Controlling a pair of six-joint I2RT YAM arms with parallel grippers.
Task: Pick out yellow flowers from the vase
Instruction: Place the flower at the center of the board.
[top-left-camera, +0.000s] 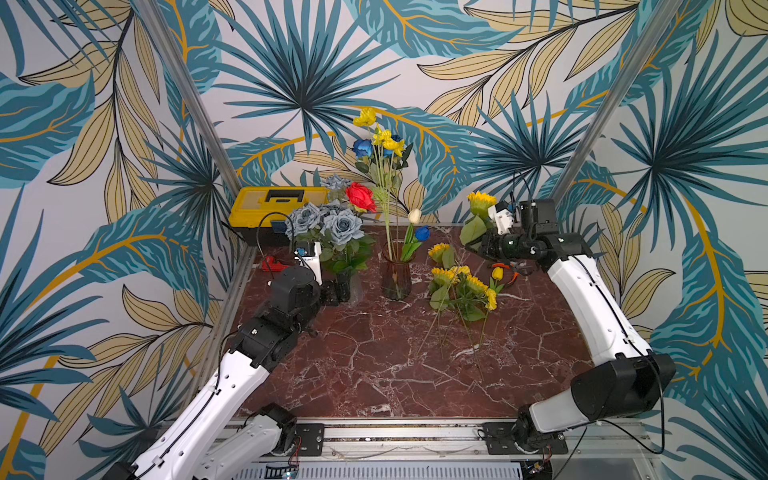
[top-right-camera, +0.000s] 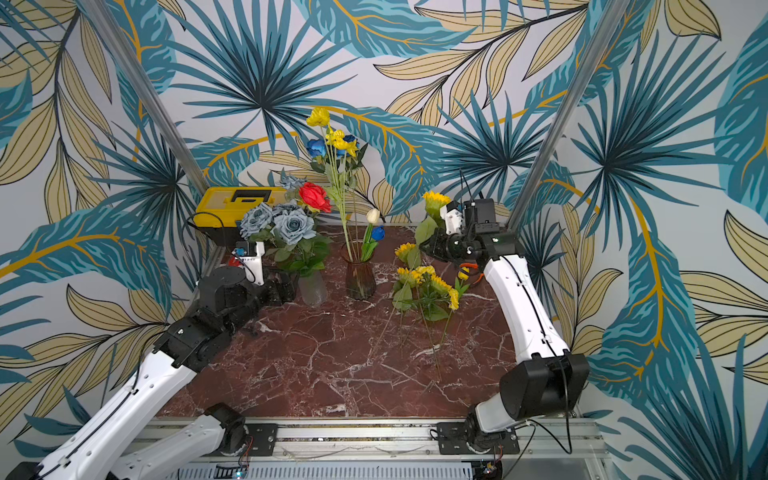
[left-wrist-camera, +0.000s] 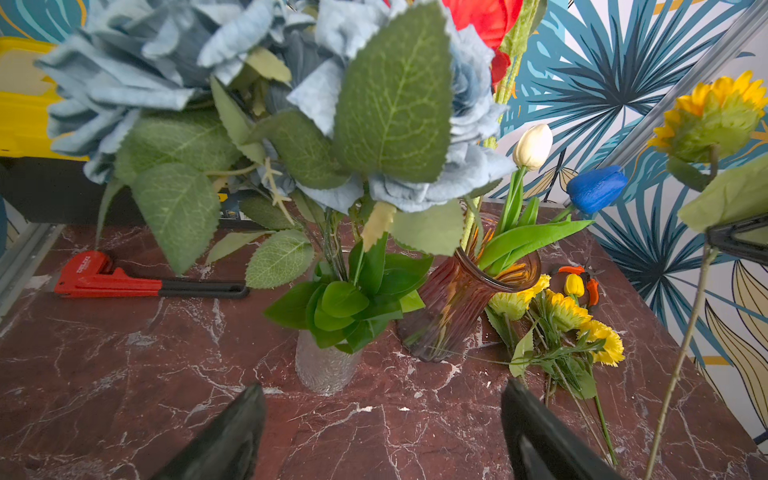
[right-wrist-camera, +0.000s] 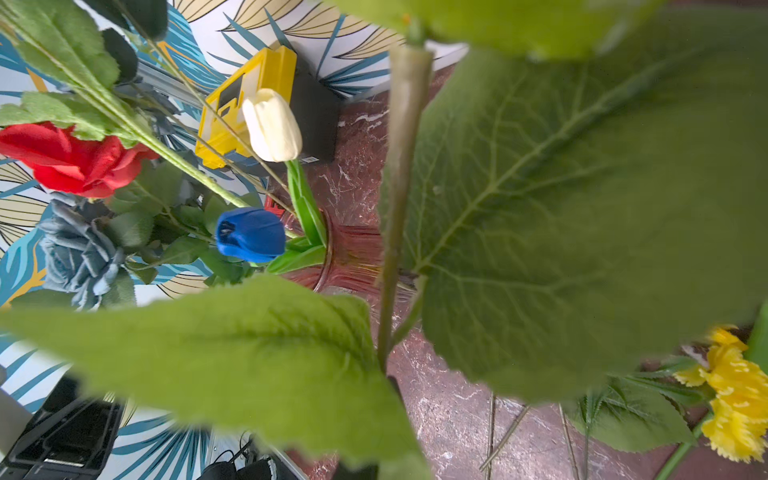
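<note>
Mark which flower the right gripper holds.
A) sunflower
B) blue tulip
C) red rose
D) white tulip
A: the right gripper is shut on the stem of a sunflower, held in the air apart from the vase.

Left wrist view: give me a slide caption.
Open left gripper facing the clear vase of grey-blue roses; yellow flowers lie beside the amber vase.

bright even light, soft shadows, blurred close leaves (right-wrist-camera: 582, 199), curved edges
</note>
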